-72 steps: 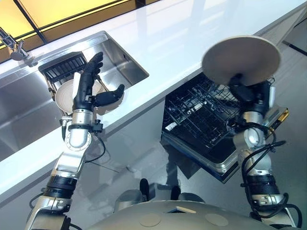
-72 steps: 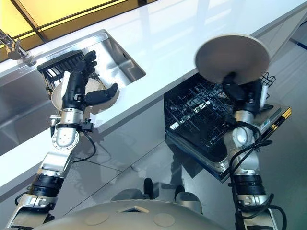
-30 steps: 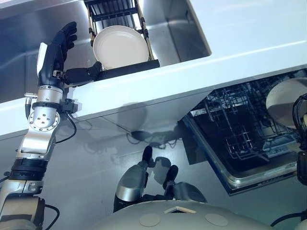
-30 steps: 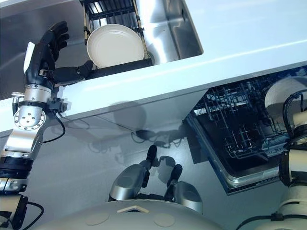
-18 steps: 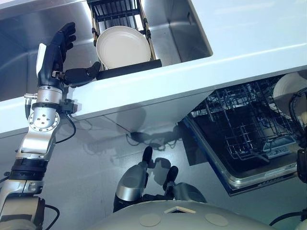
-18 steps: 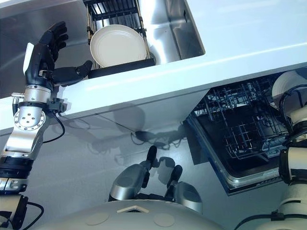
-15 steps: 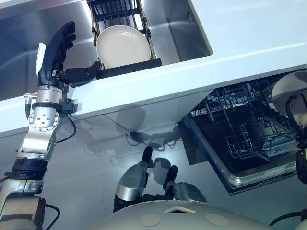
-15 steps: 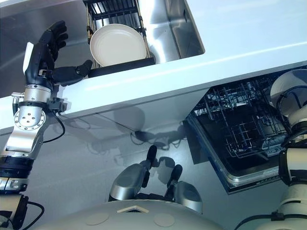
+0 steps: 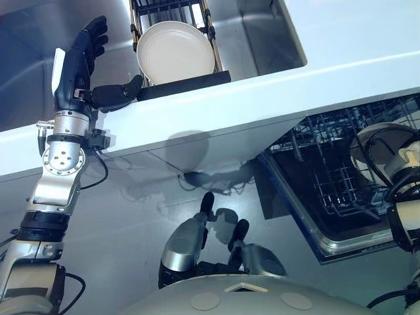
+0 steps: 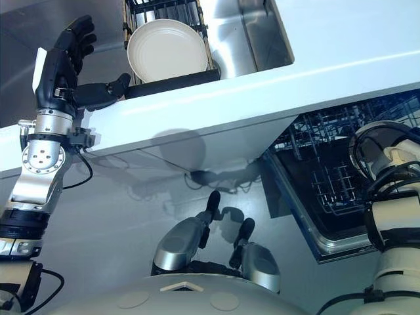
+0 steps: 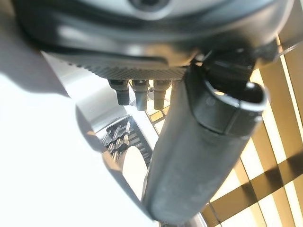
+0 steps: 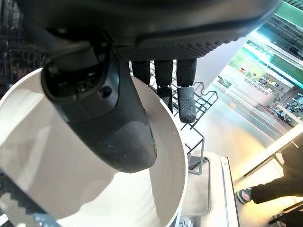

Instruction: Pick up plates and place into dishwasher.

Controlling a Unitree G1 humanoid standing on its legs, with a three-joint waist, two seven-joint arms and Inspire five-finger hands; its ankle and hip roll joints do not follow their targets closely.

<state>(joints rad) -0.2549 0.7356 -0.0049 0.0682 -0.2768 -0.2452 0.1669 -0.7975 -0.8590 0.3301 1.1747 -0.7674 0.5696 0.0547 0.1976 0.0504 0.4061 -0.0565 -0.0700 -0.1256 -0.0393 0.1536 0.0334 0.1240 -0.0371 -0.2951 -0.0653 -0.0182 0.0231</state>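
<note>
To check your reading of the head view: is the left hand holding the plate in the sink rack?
No. The left hand is open beside the rack, apart from the plate.

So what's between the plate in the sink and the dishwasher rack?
In the left eye view, the white countertop runs between the plate in the sink and the dishwasher rack, with the sink's steel wall beside the plate.

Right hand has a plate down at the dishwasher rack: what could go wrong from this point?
1. The right hand pinches the plate by its rim, thumb on its face; knocking the dishwasher rack wires could twist it loose.
2. From the head views the arm hides much of the plate, so lining it up with a slot may be imprecise.
3. The open left hand hovers close to the second plate in the sink rack; a stray move might nudge it.
</note>
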